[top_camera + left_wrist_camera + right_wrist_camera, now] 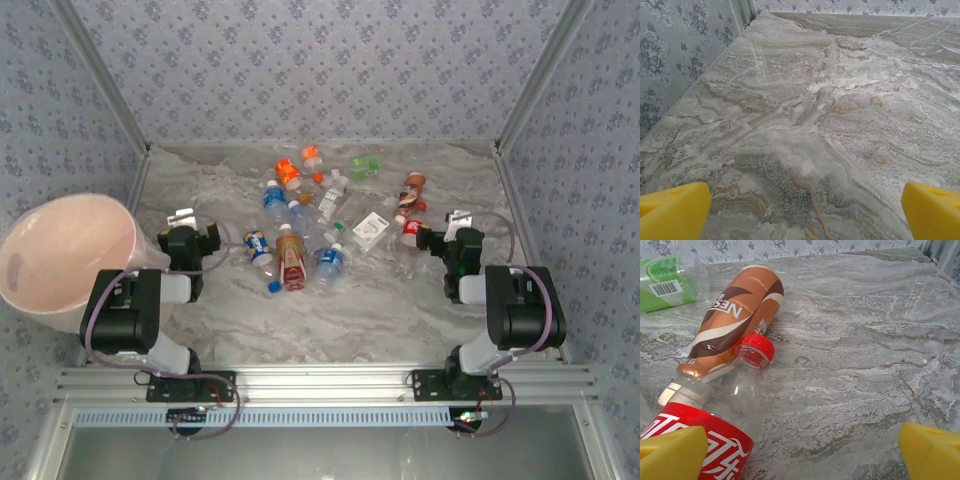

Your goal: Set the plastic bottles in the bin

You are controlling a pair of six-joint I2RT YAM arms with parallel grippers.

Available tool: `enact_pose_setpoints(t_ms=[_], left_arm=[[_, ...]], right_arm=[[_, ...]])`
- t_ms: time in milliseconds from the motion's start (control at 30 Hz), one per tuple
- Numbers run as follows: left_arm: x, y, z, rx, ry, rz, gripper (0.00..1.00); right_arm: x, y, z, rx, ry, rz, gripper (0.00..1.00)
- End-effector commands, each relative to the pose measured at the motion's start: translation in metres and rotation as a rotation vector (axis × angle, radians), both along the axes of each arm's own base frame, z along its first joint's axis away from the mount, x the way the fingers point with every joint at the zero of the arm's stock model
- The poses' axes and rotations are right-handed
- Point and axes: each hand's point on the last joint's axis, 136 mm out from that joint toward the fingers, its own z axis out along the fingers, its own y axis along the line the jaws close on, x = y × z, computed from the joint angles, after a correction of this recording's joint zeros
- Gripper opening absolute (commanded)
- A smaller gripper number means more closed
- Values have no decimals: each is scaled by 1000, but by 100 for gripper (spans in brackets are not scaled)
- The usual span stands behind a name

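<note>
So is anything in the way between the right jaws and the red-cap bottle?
No, nothing visible. The red-cap bottle lies just in front of the open right jaws, with no other thing between them. The brown bottle lies beyond it, not in the way.

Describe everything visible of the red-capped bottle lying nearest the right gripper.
The red-capped bottle is clear plastic and seems empty, with a red screw cap and a red label bearing white script. It lies on its side on the marbled table, cap pointing away from the right gripper, whose open fingers sit just short of it. Its cap end appears to touch a brown-labelled bottle lying alongside.
</note>
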Motion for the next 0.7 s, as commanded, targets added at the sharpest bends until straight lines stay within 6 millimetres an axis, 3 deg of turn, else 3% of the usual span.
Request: enact_pose_setpoints(t_ms=[0, 667], left_arm=[[1, 3, 6, 2, -32, 17, 98], [0, 3, 5, 2, -30, 16, 98]], right_arm=[[2, -2, 4, -23, -7, -7, 100], [1, 2, 1, -11, 4, 13, 100]])
